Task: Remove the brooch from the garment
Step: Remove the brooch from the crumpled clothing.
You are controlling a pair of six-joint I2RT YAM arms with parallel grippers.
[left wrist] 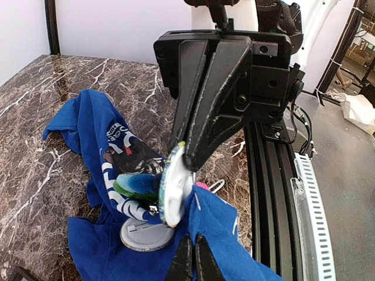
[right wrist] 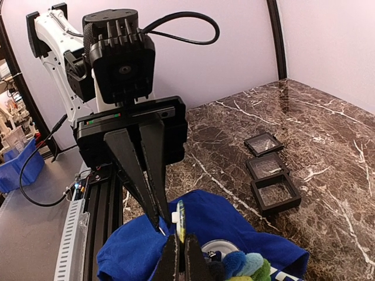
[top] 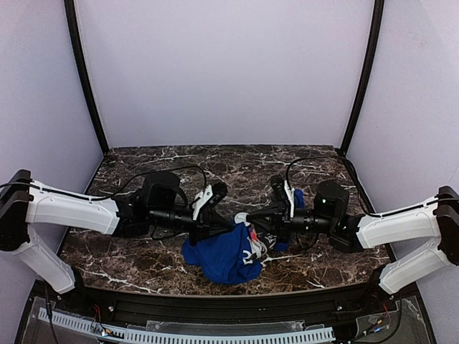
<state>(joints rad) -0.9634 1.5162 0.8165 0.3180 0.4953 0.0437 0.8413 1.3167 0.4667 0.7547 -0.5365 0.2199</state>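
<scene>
Right end effector (right wrist: 178,244) pinches the round multicoloured brooch (left wrist: 174,190), seemingly light and rigid, edgewise; left end effector (left wrist: 190,247) clamps limp blue garment (left wrist: 82,129).

- I'm seeing the garment (top: 219,259) lying on the table (top: 143,165), lower centre of the top view.
- The brooch (left wrist: 173,190) is sticking up from it.
- Three trays (right wrist: 267,167) are lying centre left, behind the garment.

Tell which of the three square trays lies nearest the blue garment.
The end tray, lowest in the right wrist view; the other two lie farther from the garment.
</scene>
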